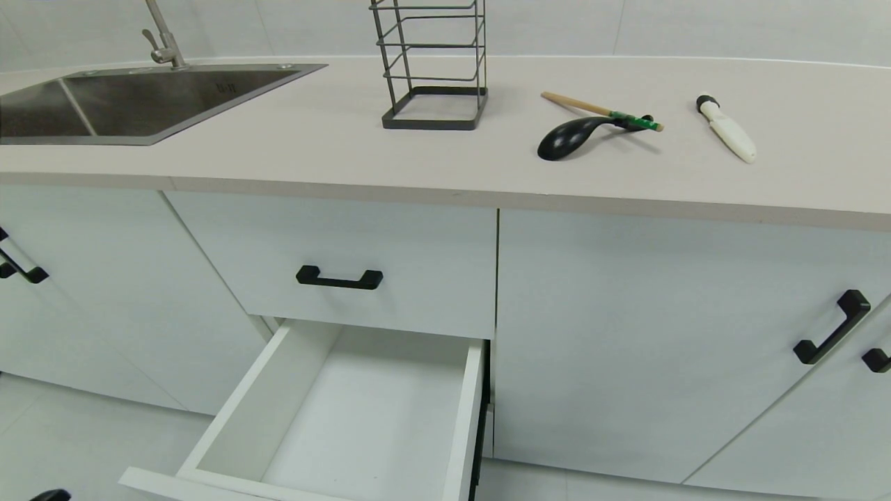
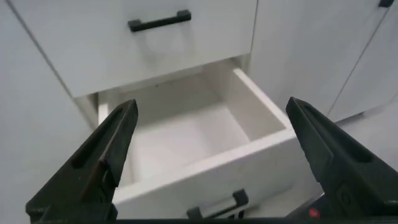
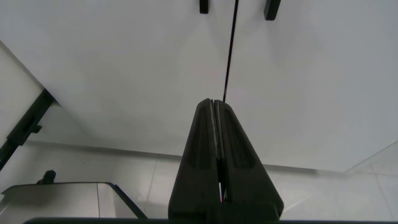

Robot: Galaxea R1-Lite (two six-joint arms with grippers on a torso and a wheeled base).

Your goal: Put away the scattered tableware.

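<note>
Needs a reach up to the black spoon, chopsticks and white knife on the worktop's right side, long axes slanting, probably nearer the right arm, with left claw released over the open drawer, right claw clenched empty by the cupboard doors.

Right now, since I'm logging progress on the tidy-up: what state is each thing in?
lower drawer, pulled open
upper drawer, shut
black spoon, lying on the counter
chopsticks, lying against the spoon's handle
white utensil, lying on the counter
wire rack, upright
left gripper, open
right gripper, shut
</note>
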